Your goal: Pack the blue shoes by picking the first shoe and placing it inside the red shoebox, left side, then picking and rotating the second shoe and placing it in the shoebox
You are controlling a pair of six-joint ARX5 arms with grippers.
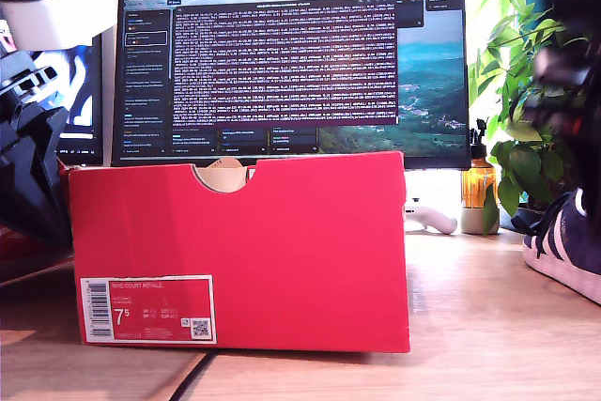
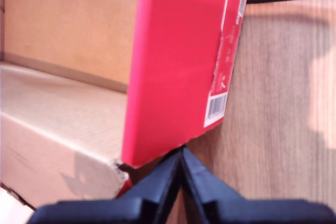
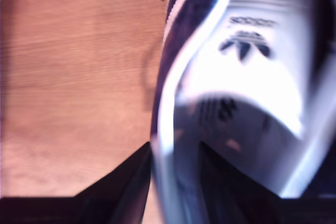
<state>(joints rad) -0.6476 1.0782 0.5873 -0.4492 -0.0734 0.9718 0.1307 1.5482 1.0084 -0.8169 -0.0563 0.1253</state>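
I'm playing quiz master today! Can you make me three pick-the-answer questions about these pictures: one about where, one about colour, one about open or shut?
1. Where is the shoe in the exterior view? A in the box; B right of the box; C on top of the box.
2. What colour is the box? A red; B green; C yellow.
3. My first end effector is: A wide open; B holding a shoe; C shut.

B: it shows at that view's right edge, apart from the box.
A: its walls are bright red.
C: its fingers meet with nothing between.
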